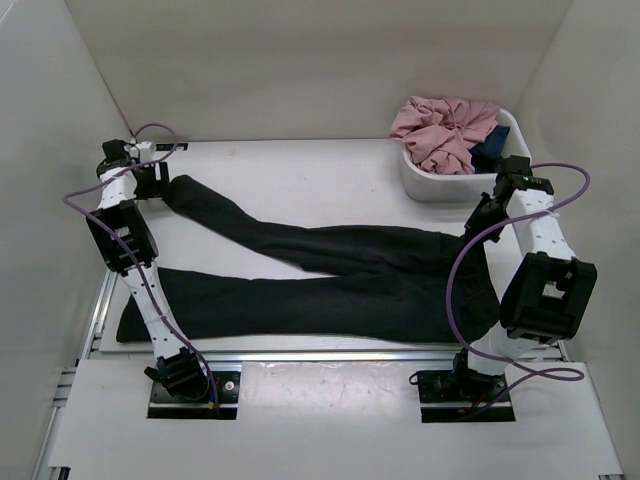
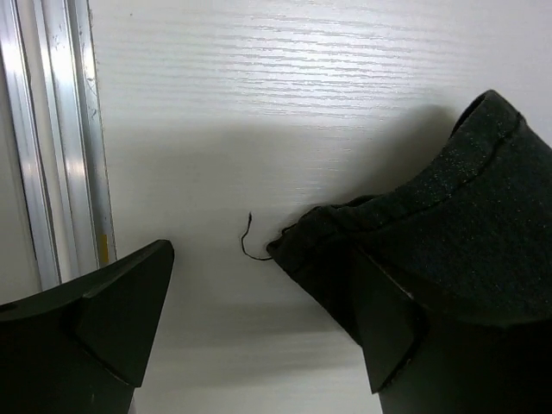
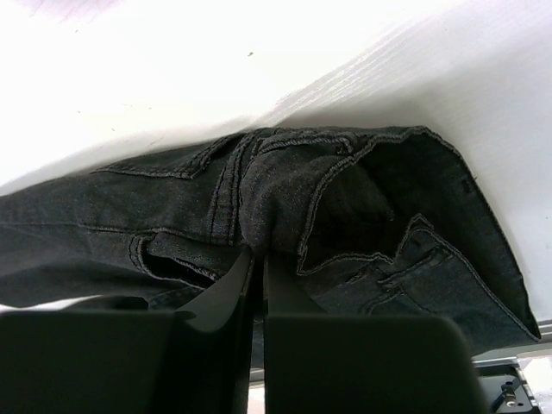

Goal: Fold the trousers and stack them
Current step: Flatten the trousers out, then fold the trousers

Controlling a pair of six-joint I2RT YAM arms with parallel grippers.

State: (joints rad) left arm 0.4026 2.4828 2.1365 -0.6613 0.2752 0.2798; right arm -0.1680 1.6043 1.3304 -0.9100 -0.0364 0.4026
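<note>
The black trousers (image 1: pixel 330 280) lie spread on the white table, waist at the right and both legs running left. At the far left my left gripper (image 1: pixel 160 185) hangs open over the end of the upper leg. In the left wrist view the cuff (image 2: pixel 448 224) lies by the right-hand finger (image 2: pixel 388 319), and bare table shows between the fingers of the left gripper (image 2: pixel 259 336). My right gripper (image 1: pixel 478 218) is at the waist. In the right wrist view the right gripper (image 3: pixel 257 263) is shut on a bunched fold of the waistband (image 3: pixel 285 198).
A white bin (image 1: pixel 430 185) at the back right holds a pink garment (image 1: pixel 440 130) and a small dark blue cloth (image 1: pixel 492 145). An aluminium rail (image 2: pixel 60 155) runs along the table's left edge. White walls enclose the table on three sides.
</note>
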